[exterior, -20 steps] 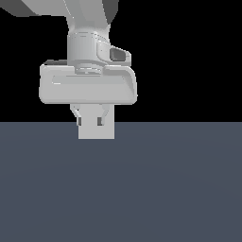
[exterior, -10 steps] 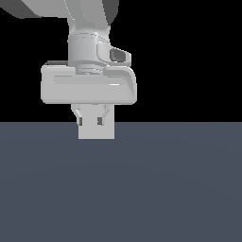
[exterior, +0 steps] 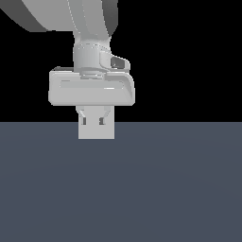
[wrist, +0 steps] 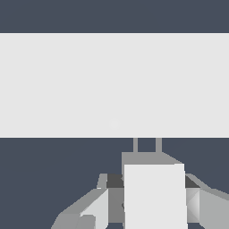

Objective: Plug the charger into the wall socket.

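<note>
In the wrist view my gripper (wrist: 147,209) is shut on the charger (wrist: 154,197), a small plain white cube held between the two fingers (wrist: 91,210). Two thin grey prongs (wrist: 146,144) stick out of the charger's front and reach the edge of the wall socket (wrist: 114,80), a broad pale panel with a faint dot near the middle of its lower edge. In the exterior view the gripper (exterior: 93,121) hangs straight down at the top edge of the wall socket (exterior: 97,131), a pale square. There the charger cannot be told apart from the panel. Whether the prongs are inside the socket is unclear.
A flat dark blue-grey floor (exterior: 165,189) fills the lower half of the exterior view, with black background above it. The robot's wide grey hand (exterior: 92,87) and wrist stand above the socket.
</note>
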You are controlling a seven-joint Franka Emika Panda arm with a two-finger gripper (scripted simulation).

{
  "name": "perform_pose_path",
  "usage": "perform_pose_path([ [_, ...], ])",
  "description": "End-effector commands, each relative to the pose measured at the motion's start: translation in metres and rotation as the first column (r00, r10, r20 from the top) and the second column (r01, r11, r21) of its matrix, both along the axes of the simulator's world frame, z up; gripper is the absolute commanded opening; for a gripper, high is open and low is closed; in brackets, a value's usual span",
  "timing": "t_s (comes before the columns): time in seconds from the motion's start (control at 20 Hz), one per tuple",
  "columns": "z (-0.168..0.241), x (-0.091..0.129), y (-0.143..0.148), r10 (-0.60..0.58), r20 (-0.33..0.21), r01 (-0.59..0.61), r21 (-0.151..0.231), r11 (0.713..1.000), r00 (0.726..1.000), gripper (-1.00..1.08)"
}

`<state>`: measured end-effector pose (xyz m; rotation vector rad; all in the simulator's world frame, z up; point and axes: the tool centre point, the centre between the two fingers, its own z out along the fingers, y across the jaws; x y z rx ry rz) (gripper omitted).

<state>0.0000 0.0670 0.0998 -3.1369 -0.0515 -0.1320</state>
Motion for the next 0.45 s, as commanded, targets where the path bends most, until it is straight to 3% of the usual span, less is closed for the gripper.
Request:
perform_pose_path([
  [0.0, 0.0001, 0.0084, 0.0001, 0.000, 0.000, 0.000, 0.000, 1.000, 1.000, -1.00],
  [0.4, 0.0002, 0.0182, 0.0006, 0.000, 0.000, 0.000, 0.000, 1.000, 1.000, -1.00],
])
